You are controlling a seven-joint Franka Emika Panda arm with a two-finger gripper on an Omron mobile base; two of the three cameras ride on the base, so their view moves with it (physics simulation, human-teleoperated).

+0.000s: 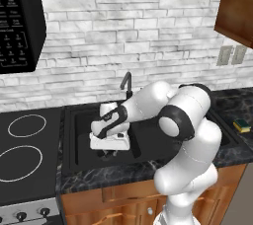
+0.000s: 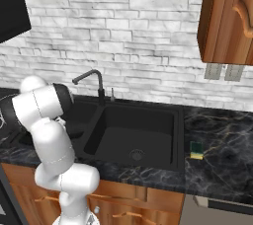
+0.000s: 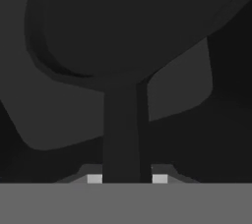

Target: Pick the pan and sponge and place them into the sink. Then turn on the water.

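Note:
The matte black pan (image 3: 128,21) spreads across the top of the hand view, and its straight handle (image 3: 123,134) runs down between my fingertips. My gripper (image 3: 127,179) is shut on that handle. In the left base view the gripper (image 1: 106,152) hangs low inside the left basin of the black sink (image 1: 69,115), under the white forearm. The yellow sponge with its green top (image 1: 242,125) lies on the counter right of the sink (image 2: 163,135), also visible as the sponge (image 2: 196,150) near the basin's right rim. No water runs from the curved faucet (image 1: 127,82).
A black stovetop with white-ringed burners (image 1: 24,145) lies left of the sink. The faucet (image 2: 91,78) stands behind the basins' divider. Wooden cabinets hang above at the right (image 2: 227,17), and a microwave (image 1: 17,21) hangs at the upper left.

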